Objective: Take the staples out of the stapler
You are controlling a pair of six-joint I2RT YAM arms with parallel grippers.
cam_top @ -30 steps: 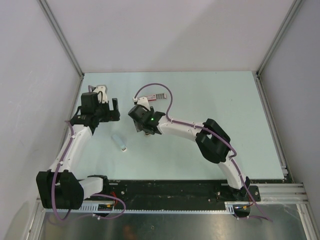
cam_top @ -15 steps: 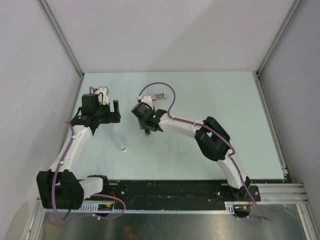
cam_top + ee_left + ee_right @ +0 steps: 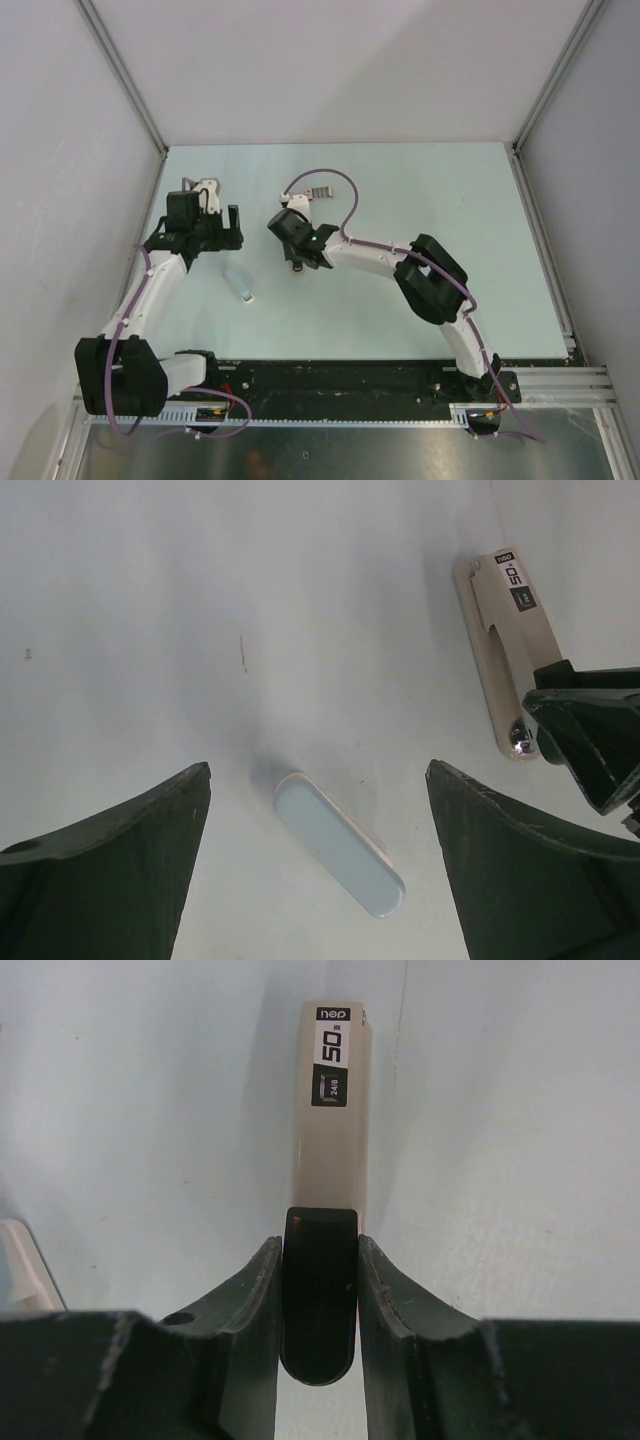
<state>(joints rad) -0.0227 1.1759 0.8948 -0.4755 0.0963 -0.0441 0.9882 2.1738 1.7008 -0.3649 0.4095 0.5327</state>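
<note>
- Right now the right gripper (image 3: 318, 1245) is squeezing the black front end of the stapler (image 3: 335, 1110), with one finger pressing on each side.
- The stapler's tan body is pointing straight ahead, away from the right gripper. Its long side is running in line with the fingers, not across them.
- The end with the "50" label is sitting farthest from the right gripper.
- The stapler is lying on the table (image 3: 500, 1110) or just above it; which one is not showing clearly.
- The left gripper (image 3: 318, 768) is hanging with its fingers wide apart and is holding nothing.
- From the left gripper, the stapler is lying ahead and off to the right side, well apart from its fingers.
- A pale blue oblong thing (image 3: 340, 845) is lying on the table below the gap of the left gripper. What it is cannot be told.
- The right arm is being the nearer one, since it is touching the stapler.
- No loose staples are showing.
- The staples are probably going to slide out along the stapler's long side, so the coming move is likely needing a straight pull along that line.
</note>
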